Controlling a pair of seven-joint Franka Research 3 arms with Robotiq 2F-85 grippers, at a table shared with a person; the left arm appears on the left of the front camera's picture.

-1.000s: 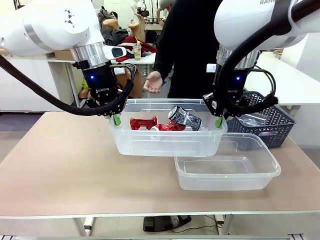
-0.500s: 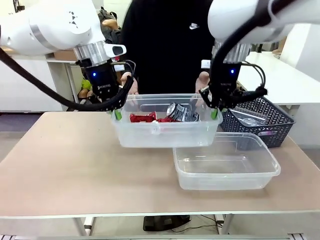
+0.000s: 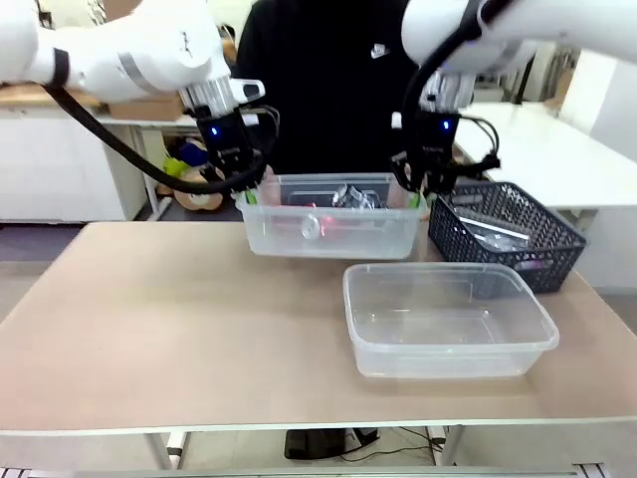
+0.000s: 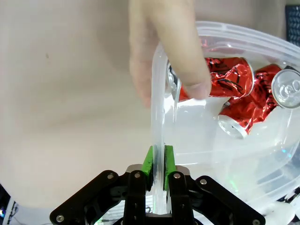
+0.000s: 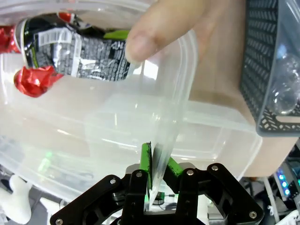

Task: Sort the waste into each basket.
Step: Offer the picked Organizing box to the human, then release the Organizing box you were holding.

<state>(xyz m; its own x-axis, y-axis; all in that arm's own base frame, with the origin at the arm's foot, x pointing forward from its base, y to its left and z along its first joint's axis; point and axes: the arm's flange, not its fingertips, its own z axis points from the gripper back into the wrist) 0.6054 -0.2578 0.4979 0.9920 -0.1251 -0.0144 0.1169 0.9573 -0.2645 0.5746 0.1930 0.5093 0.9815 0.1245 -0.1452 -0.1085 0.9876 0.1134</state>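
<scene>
The left gripper pinches the left end wall of the clear tub, with a person's thumb hooked over that rim just beyond the pads. Inside, between the two claws, lie crushed red cans. The right gripper clamps the tub's right end wall.

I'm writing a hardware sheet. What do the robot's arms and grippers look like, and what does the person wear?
The left arm and right arm are white with rounded shells and thick black cables. The left gripper and right gripper are black, with linked fingers tipped in green pads and a blue light on each body. The person wears a black top with a white logo.
</scene>
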